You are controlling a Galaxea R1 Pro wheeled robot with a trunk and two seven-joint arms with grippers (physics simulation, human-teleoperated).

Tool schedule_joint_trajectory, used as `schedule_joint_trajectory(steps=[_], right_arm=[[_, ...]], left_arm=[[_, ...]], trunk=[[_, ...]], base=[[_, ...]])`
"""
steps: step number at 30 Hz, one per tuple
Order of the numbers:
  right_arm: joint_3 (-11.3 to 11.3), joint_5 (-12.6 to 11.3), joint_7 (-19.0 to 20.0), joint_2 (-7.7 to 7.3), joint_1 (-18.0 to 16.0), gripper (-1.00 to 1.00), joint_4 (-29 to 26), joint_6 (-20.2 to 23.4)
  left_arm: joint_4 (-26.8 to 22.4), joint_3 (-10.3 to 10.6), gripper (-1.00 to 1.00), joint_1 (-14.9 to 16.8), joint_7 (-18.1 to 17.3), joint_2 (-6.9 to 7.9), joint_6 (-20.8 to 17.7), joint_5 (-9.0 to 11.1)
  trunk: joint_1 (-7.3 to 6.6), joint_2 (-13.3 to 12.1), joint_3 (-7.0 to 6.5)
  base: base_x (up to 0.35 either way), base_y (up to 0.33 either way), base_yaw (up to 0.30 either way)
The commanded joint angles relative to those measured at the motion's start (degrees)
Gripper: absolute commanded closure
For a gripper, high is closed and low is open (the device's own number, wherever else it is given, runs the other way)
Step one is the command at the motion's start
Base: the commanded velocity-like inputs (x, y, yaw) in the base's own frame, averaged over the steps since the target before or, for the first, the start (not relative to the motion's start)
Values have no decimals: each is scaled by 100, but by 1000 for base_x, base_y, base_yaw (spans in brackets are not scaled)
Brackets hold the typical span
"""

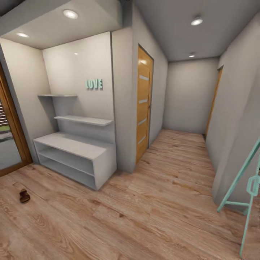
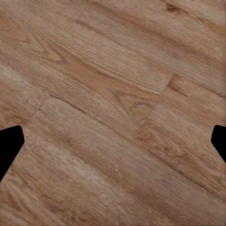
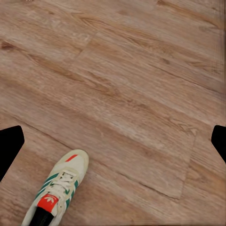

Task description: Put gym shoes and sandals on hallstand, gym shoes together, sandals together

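Wood-plank corridor floor (image 3: 141,94) carries one gym shoe (image 3: 57,190) just off the right end effector (image 3: 113,141), spread wide, gripping nothing.

Bare floor (image 1: 151,202) fronts the hallstand (image 1: 72,144); 1 sandal (image 1: 24,195) lies left.

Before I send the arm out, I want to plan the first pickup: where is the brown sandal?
In the head view the sandal lies on the wood floor at far left, in front of the shoe rack, apart from it.
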State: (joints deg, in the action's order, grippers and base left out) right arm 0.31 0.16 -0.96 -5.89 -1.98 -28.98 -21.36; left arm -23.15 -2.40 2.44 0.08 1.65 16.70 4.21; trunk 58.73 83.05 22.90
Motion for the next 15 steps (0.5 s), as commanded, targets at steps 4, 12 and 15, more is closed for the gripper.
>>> schedule_joint_trajectory(steps=[4, 12, 15], right_arm=[[4, 2, -10, -3, -4, -100, 3, -17], [4, 2, -10, 0, -4, -100, 3, -17], [4, 2, -10, -1, -4, -100, 3, -17]], left_arm=[[4, 11, -100, 2, 1, 2, 17, 44], [4, 11, -100, 2, 1, -4, 17, 44], [4, 11, -100, 2, 1, -6, 17, 44]], trunk=[[0, 3, -19], [0, 3, -67], [0, 3, -85]], base=[[26, 294, -235], [6, 285, -235], [1, 110, -235]])
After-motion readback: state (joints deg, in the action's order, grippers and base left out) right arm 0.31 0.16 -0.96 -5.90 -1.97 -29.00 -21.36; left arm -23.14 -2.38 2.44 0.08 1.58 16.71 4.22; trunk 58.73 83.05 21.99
